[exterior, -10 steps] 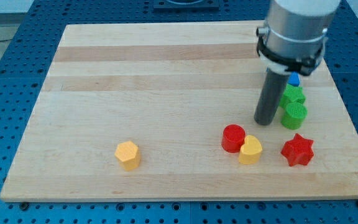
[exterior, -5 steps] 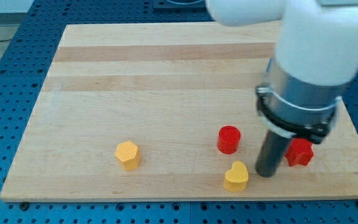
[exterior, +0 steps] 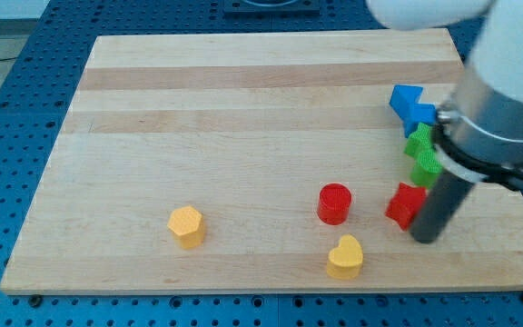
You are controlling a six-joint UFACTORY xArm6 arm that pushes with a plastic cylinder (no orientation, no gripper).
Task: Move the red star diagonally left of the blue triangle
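The red star (exterior: 405, 203) lies at the view's lower right of the wooden board (exterior: 243, 109), partly hidden by my rod. My tip (exterior: 426, 238) rests on the board just to the star's right and slightly below it, touching or nearly touching it. The blue triangle (exterior: 405, 96) sits near the board's right edge, above the star, with another blue block (exterior: 420, 115) just below it. Two green blocks (exterior: 422, 154) lie between the blue blocks and the star.
A red cylinder (exterior: 334, 203) stands left of the star. A yellow heart (exterior: 345, 257) lies below it near the board's bottom edge. A yellow hexagon (exterior: 187, 225) sits at the lower left. The arm's body covers the board's right edge.
My tip went from the star's left, around below it, to its right. The star has shifted left and slightly up. The yellow heart was pushed down-left earlier. The blue blocks are now uncovered.
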